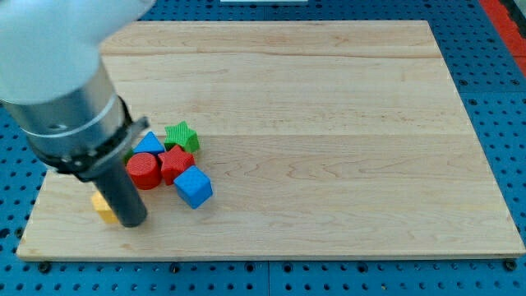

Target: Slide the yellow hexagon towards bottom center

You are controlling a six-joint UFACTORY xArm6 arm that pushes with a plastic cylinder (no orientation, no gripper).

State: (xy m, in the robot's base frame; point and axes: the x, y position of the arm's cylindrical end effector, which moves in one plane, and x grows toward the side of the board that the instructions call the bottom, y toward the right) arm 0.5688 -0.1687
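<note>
Since the pale wooden board (329,123) is smooth and level, the small yellow plastic hexagon block (102,208) should slide readily: I judge it light, rigid and apt to spin if pushed off-centre. It lies near the board's near left corner, mostly hidden behind my dark rod, so its facing and any long axis cannot be made out; a hexagon is nearly even all round anyway. My tip (132,223) rests just right of it, touching or nearly so. There is no gripper, so nothing is open or closed, only the bare rod. Just right and farther off cluster a blue cube (194,187), a red cylinder (144,170), a red star (175,163), a green star (182,136) and a blue triangular block (149,145). To send it right toward the near centre, I would press squarely on its left face
</note>
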